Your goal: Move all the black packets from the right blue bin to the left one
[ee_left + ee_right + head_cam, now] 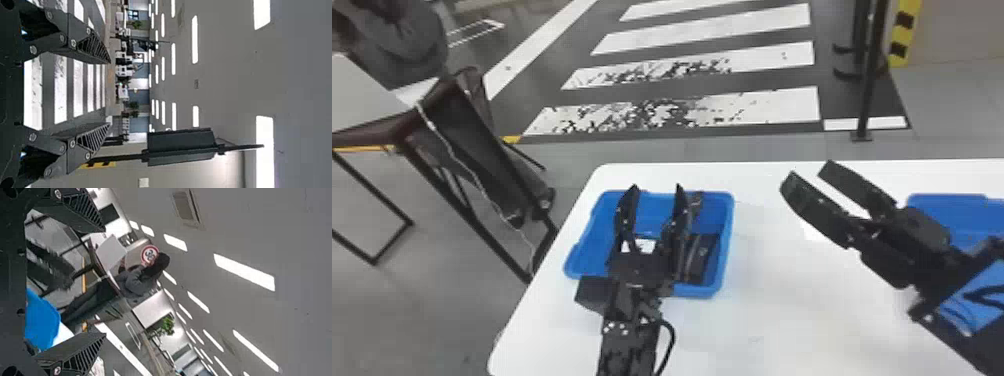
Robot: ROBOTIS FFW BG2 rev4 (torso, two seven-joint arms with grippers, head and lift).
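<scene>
My left gripper (656,200) stands open above the left blue bin (728,215), nothing between its fingers; the left wrist view also shows this gripper (109,94) spread apart. Inside that bin, on its right side, lie black packets (703,255), partly hidden by the arm. My right gripper (807,172) is over the table between the bins, pointing toward the left one, its fingers apart and empty. In the right wrist view the same gripper (105,282) is open, with the left bin (41,319) beyond. The right blue bin (947,207) is partly covered by the right arm; its contents are hidden.
Both bins stand on a white table (762,320) with a rounded left corner. A second table (362,95) with dark legs and a black chair-like item (477,150) stand at the left. A black post (869,90) rises from the floor beyond the table.
</scene>
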